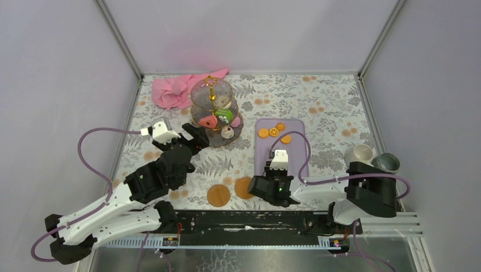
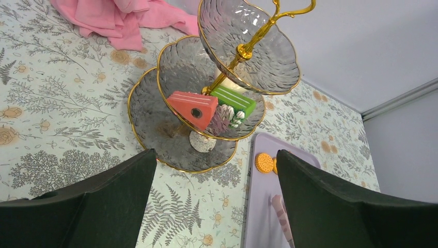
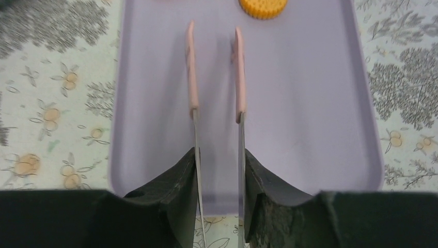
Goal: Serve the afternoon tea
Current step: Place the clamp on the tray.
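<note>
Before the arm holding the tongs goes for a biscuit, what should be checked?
1. Tongs gripped: ok, the right gripper is shut on the tongs.
2. Tong tips free: ok, they stand apart with nothing between them.
3. Biscuit in line: ok, one biscuit lies on the lilac tray just beyond the tips.
4. Room on the stand: ok, its top tier looks bare.
5. Stand clear of the left gripper: cannot tell; it is open, close by the lowest rim.
</note>
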### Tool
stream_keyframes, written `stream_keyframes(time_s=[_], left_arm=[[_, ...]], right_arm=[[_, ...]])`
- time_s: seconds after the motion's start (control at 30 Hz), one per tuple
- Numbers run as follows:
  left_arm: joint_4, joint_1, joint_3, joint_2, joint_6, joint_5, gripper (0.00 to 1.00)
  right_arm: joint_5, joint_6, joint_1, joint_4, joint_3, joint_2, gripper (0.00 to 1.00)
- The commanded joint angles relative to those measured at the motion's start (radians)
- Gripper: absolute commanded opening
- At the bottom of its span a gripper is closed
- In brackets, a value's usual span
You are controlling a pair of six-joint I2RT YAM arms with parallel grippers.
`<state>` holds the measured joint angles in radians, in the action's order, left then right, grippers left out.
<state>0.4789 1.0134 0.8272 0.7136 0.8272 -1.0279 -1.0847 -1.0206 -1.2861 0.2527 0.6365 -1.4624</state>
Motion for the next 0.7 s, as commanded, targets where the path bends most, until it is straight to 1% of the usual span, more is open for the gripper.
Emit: stream_keyframes(time_s=[0.0,0.27,0.47,0.57,0.67], left_arm=[[-0.034,-0.003,-0.009,-0.014,-0.027,-0.01,0.93],[-0.056,-0.003,-0.03,-0.03,-0.039,-0.012,0.93],[-0.059,-0.003,-0.038,-0.041,-0.046,-0.014,0.93],[-0.059,-0.003,-0.042,-0.05,-0.046,-0.015,0.93],[-0.059,-0.003,-0.044,-0.058,-0.046,-0.016,0.93]], right_arm=[[0.044,-0.158,0.016,0.064,0.016,-0.07,0.38],[0.097,-0.28,0.017,0.156,0.025,-0.144,0.41],[0.087,-0.289,0.018,0.193,0.046,-0.16,0.45],[0.085,-0.292,0.018,0.21,0.06,-0.168,0.51],[0.086,-0.29,0.018,0.215,0.061,-0.165,0.53]])
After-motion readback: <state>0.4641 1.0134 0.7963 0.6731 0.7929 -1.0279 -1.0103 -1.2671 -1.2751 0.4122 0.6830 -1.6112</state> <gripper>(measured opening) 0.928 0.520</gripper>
